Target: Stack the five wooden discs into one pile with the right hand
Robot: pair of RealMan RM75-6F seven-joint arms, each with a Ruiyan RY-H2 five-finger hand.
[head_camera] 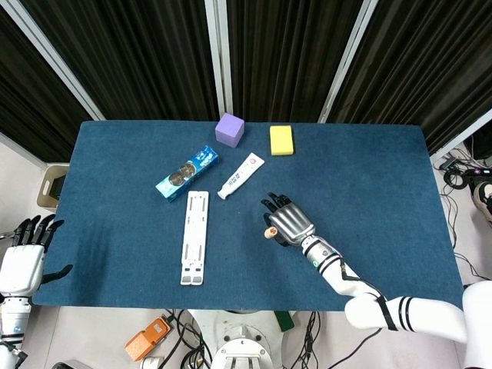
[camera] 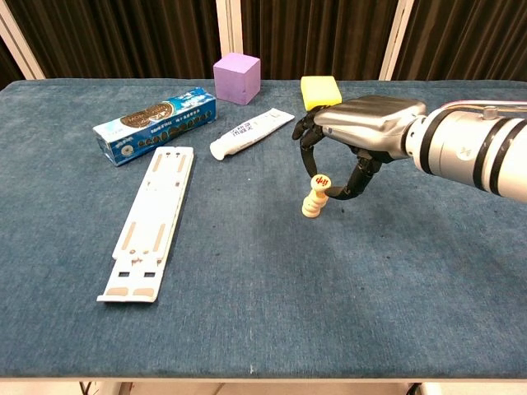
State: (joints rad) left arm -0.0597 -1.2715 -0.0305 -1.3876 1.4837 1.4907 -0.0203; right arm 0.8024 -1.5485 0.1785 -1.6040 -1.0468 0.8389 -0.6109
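Note:
A small pile of pale wooden discs (camera: 314,202) stands near the table's middle. My right hand (camera: 362,133) hovers just over it and pinches one more wooden disc with a red mark (camera: 321,180) between thumb and a finger, directly above the pile's top. Whether this disc touches the pile is unclear. In the head view the right hand (head_camera: 290,221) covers most of the pile; the held disc (head_camera: 270,231) peeks out at its left edge. My left hand (head_camera: 23,260) hangs off the table's left side, fingers spread, holding nothing.
A white slotted rack (camera: 151,220) lies left of the pile. Behind it are a blue box (camera: 155,126), a white tube (camera: 250,133), a purple cube (camera: 237,78) and a yellow sponge (camera: 320,92). The blue table cloth (camera: 395,280) spreads to the right and front.

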